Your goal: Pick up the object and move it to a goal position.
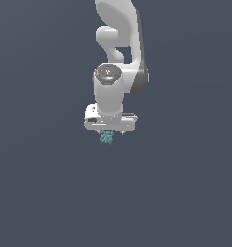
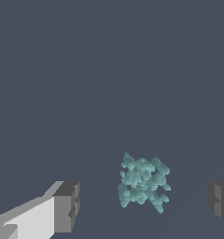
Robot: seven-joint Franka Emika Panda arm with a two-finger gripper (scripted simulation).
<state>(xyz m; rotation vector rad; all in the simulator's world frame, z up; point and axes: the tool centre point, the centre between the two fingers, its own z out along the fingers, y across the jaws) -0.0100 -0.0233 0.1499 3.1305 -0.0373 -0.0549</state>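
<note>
The object (image 2: 143, 182) is a small teal-green, lumpy, speckled thing lying on the dark grey floor. In the wrist view it sits between my two fingers, apart from both and nearer the right one. My gripper (image 2: 144, 205) is open, with one fingertip (image 2: 67, 205) on one side of it and the other at the picture's edge. In the exterior view the object (image 1: 107, 138) shows just below the white hand, partly hidden by it, and my gripper (image 1: 109, 132) hangs straight down over it.
The dark grey floor (image 1: 185, 193) spreads flat on all sides. The white arm (image 1: 120, 38) rises behind the hand. No goal mark shows.
</note>
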